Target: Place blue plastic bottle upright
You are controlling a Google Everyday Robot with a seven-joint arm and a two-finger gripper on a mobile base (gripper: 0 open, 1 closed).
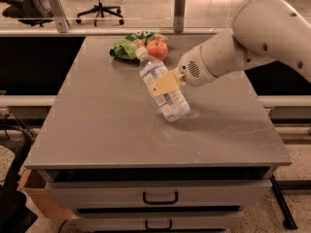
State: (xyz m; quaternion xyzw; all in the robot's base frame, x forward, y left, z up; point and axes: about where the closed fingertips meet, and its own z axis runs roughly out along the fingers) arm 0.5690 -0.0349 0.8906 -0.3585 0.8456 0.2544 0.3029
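Note:
The blue plastic bottle (163, 87) is clear and ribbed, with a white cap at its upper left and a white-and-blue label. It is tilted, cap toward the back left, its base low over the grey table (97, 130). My gripper (164, 84) comes in from the right on the white arm (243, 42) and is shut on the bottle's middle, one tan finger (165, 83) lying across the label.
A red apple (157, 48) and a green chip bag (125, 47) lie at the table's back, just behind the bottle's cap. Drawers with black handles (160, 198) sit below the table's front edge. Office chairs stand on the floor behind.

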